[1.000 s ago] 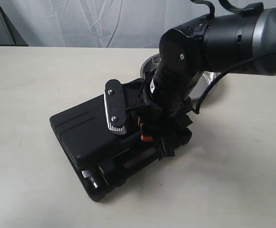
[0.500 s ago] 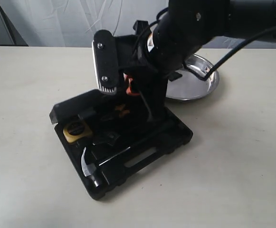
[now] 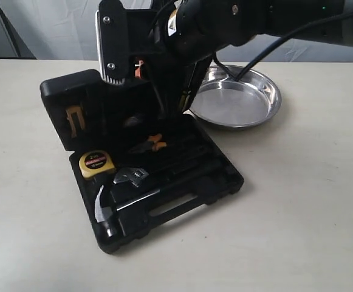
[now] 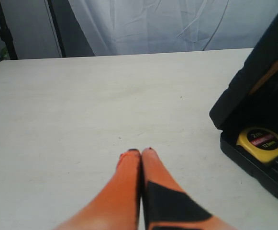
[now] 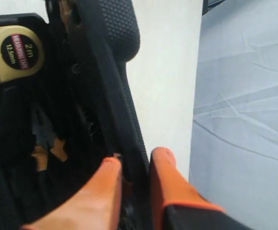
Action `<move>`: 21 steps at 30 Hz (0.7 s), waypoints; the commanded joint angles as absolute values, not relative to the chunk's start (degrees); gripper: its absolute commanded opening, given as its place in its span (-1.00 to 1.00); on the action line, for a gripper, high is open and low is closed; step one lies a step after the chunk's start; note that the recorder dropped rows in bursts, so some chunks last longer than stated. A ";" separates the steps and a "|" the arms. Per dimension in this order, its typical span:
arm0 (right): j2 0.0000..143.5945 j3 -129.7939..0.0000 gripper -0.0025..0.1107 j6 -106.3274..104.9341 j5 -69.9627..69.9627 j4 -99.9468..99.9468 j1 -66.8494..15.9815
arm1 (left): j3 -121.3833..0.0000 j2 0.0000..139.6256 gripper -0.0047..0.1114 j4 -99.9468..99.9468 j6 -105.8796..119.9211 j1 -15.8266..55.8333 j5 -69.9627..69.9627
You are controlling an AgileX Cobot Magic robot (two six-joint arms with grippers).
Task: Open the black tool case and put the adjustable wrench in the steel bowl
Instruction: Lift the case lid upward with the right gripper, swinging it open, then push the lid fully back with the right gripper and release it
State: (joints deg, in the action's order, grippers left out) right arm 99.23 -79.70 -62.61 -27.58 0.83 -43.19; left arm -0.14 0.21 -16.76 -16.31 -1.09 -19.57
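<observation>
plainly, the case [image 3: 222, 182] sits on a pale table [image 3: 298, 207], curtain [image 3: 48, 30] behind

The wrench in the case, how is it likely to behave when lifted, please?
The wrench looks like rigid metal, so it is probably stiff and head-heavy at its silver jaw end, apt to tip. It sits in a moulded slot of the case, so it may resist.

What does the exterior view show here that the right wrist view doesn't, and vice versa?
Only the exterior view: the steel bowl and the hammer in the case. Only the right wrist view: the right gripper pinching the lid by its edge between its orange fingers. Both: the open case, the yellow tape measure and the pliers with orange handles.
</observation>
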 commanded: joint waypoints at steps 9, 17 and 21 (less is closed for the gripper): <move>103.46 -79.74 -0.97 -66.89 -22.84 -0.36 -43.43 | 0.00 0.00 -0.92 -16.81 -16.37 -0.99 -19.35; 102.54 -79.74 -0.97 -67.81 -22.35 -0.49 -44.05 | 0.00 0.00 -0.92 -16.81 -16.37 -0.99 -19.35; 100.46 -79.74 -0.97 -71.30 -25.08 -0.58 -46.17 | 0.00 0.00 -0.92 -16.81 -16.37 -0.99 -19.35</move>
